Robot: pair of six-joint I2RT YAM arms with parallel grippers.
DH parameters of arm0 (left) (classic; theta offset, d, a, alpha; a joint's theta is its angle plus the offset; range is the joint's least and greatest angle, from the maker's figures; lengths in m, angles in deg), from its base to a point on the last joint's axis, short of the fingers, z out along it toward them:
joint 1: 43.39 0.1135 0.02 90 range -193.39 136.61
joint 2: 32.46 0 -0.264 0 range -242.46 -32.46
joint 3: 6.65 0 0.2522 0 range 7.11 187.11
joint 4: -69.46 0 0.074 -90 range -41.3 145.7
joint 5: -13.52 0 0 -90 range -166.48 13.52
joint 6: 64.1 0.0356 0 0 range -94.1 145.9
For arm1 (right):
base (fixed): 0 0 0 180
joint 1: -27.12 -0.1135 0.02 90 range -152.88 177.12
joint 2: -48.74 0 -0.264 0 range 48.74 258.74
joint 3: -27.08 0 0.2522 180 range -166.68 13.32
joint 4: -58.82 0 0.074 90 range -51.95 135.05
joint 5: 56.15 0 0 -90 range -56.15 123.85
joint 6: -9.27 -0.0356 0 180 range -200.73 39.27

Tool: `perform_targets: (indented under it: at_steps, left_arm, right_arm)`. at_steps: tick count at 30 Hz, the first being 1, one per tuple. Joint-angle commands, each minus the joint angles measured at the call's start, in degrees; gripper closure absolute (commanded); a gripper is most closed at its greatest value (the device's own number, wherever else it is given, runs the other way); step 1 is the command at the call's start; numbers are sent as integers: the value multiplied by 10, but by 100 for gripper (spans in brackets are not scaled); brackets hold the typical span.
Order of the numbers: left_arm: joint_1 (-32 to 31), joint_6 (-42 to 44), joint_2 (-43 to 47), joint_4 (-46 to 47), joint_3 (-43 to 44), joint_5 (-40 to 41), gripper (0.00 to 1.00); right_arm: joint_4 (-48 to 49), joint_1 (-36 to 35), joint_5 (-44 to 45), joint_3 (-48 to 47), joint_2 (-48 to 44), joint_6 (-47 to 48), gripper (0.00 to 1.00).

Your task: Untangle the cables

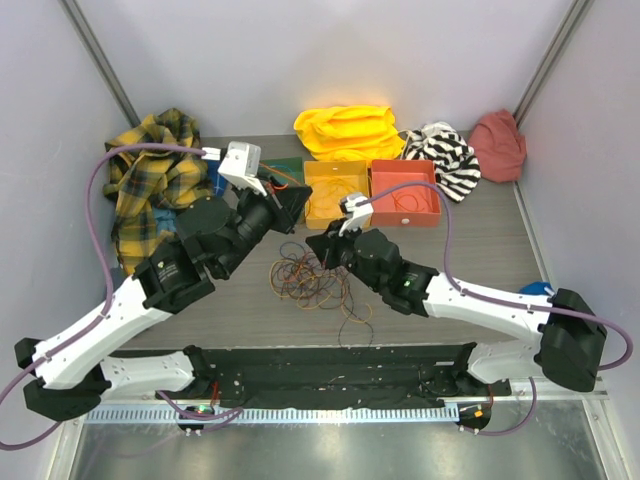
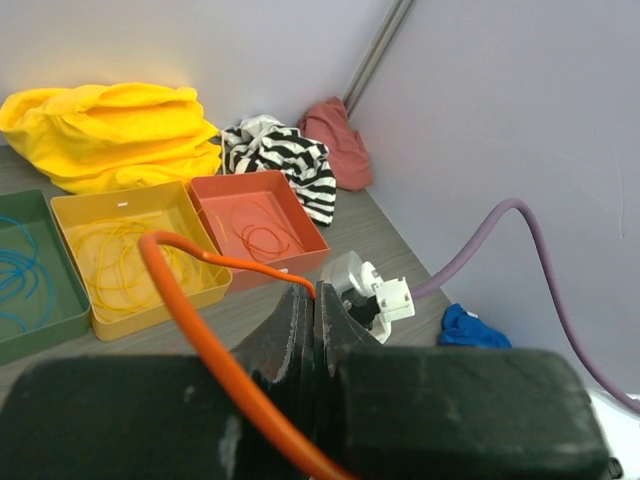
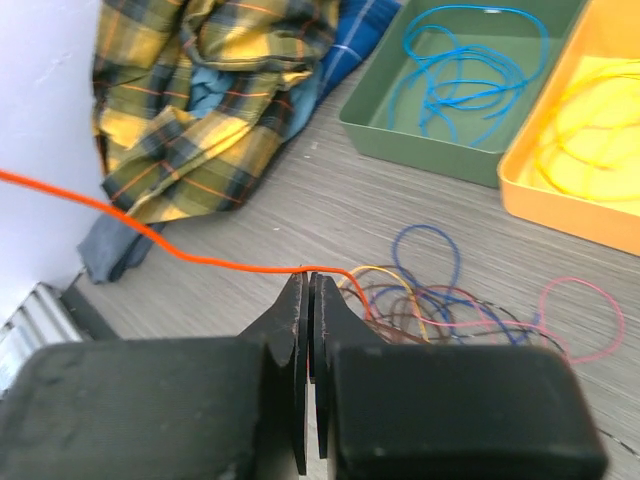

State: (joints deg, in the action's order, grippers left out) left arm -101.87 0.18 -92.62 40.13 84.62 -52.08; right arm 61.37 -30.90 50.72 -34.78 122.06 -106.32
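The left gripper (image 2: 313, 300) is closed, pinching an orange cable (image 2: 205, 335) at its fingertips, raised over the table (image 1: 240, 320) left of centre. The right gripper (image 3: 309, 285) is closed too, nipping the orange cable above the cables (image 1: 305, 280), which lie in a loose tangled bunch on the middle of the table, on the near side of the trays. Farther back stand a green tray (image 3: 420, 150) holding a blue cable (image 3: 460, 75), a yellow tray (image 2: 150, 305) and a red tray (image 2: 280, 268)
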Motion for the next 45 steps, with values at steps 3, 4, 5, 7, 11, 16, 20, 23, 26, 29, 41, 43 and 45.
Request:
perform_targets:
  at_steps: [3, 4, 5, 7, 11, 16, 20, 23, 26, 29, 41, 43, 45]
  left_arm:
    - [2, -12, 36, 11, -27, 15, 100]
    - [2, -13, 40, 12, -32, 15, 99]
    - [2, -14, 40, 10, -33, 17, 100]
    - [2, -14, 43, 9, -35, 18, 99]
    - [2, -12, 43, 5, -37, 27, 100]
    - [1, -18, 49, 5, -64, 46, 99]
    - [2, -25, 49, 21, -70, 40, 100]
    - [2, -24, 25, 9, -34, 30, 99]
    - [2, -21, -13, -16, 12, 26, 99]
    - [2, -15, -47, -25, 46, 29, 100]
    - [2, -32, -136, -41, 149, -28, 99]
    - [2, -32, -143, -46, 156, -31, 99]
    - [2, -35, -145, -49, 163, -38, 99]
  right_arm:
    - [24, -2, 74, 2, -77, 33, 99]
    - [13, -2, 77, 1, -89, 43, 99]
    - [6, -3, 85, 0, -108, 48, 99]
    - [-8, -2, 96, 6, -131, 61, 99]
    - [-29, -3, 144, 16, -200, 80, 99]
    - [-103, -2, 165, -67, -237, 135, 99]
    - [-160, -2, 108, -101, -211, 135, 78]
    - [-131, -3, 48, -64, -194, 107, 35]
    - [-73, -14, 17, -9, -197, 94, 23]
    - [-53, -24, 13, 14, -197, 94, 20]
    - [17, -29, 10, 42, -142, 101, 21]
    - [27, -30, 11, 36, -122, 105, 21]
    - [35, -29, 20, 24, -94, 109, 22]
